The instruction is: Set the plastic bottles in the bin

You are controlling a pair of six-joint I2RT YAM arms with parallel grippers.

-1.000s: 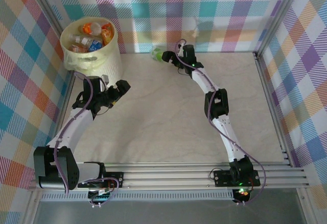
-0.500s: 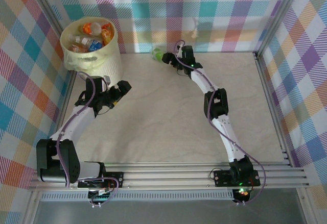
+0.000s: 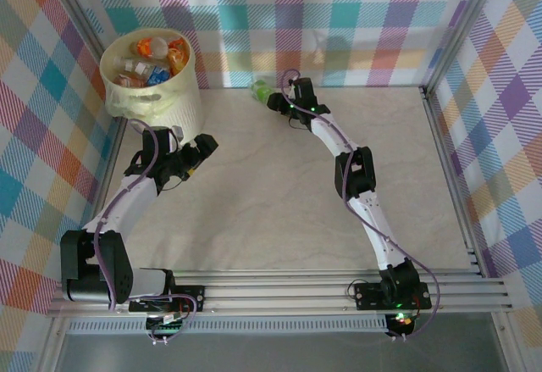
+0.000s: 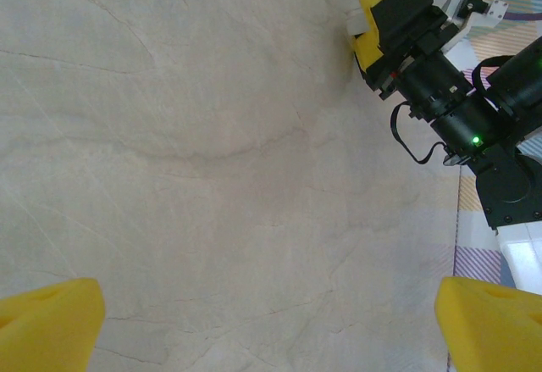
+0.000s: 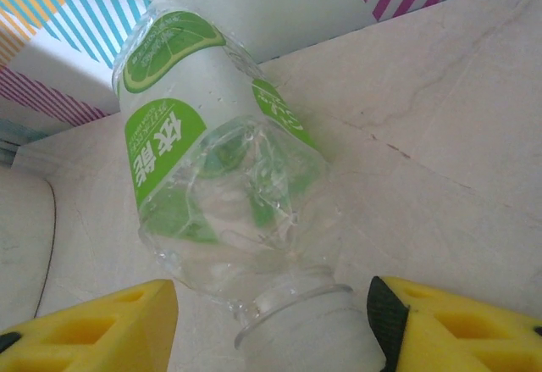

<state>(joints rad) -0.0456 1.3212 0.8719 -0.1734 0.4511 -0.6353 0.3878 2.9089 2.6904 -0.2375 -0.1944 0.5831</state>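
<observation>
A crushed clear plastic bottle [image 5: 212, 177] with a green lime label lies on the table against the back wall, also visible as the green bottle [image 3: 260, 91]. My right gripper [image 5: 273, 325] straddles its white neck. The right pad sits at the neck, while a gap still separates the left finger [image 5: 102, 330] from it. From above, the right gripper [image 3: 277, 99] is just right of the bottle. The cream bin [image 3: 161, 105] stands at the back left with several bottles [image 3: 152, 58] inside. My left gripper [image 3: 201, 145] hangs open and empty just in front of the bin, its yellow fingertips [image 4: 47, 321] wide apart.
The checked back wall runs right behind the green bottle. A metal frame rail [image 3: 445, 177] borders the table on the right. In the left wrist view the right gripper [image 4: 385, 24] appears at the top right, with bare marble tabletop [image 4: 212, 177] below.
My right gripper has stayed at the green bottle and its jaws have narrowed around the neck. The left gripper has stayed open in nearly the same place.
</observation>
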